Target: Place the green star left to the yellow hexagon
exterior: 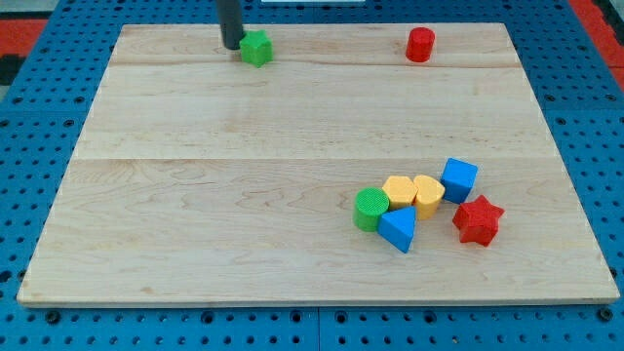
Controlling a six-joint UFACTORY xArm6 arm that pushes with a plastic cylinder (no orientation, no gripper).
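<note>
The green star [256, 48] lies near the view's top, left of centre, on the wooden board [244, 195]. My tip [232, 46] stands just to the left of the green star, touching or almost touching it. The yellow hexagon [399, 190] sits in a cluster at the lower right, far from the star. A green cylinder [370, 209] lies directly against the hexagon's left side.
In the cluster, a yellow heart-like block [428, 194] sits right of the hexagon, a blue triangle [398, 229] below it, a blue cube [458, 179] further right and a red star [477, 219] at the right end. A red cylinder [420, 44] stands near the top right.
</note>
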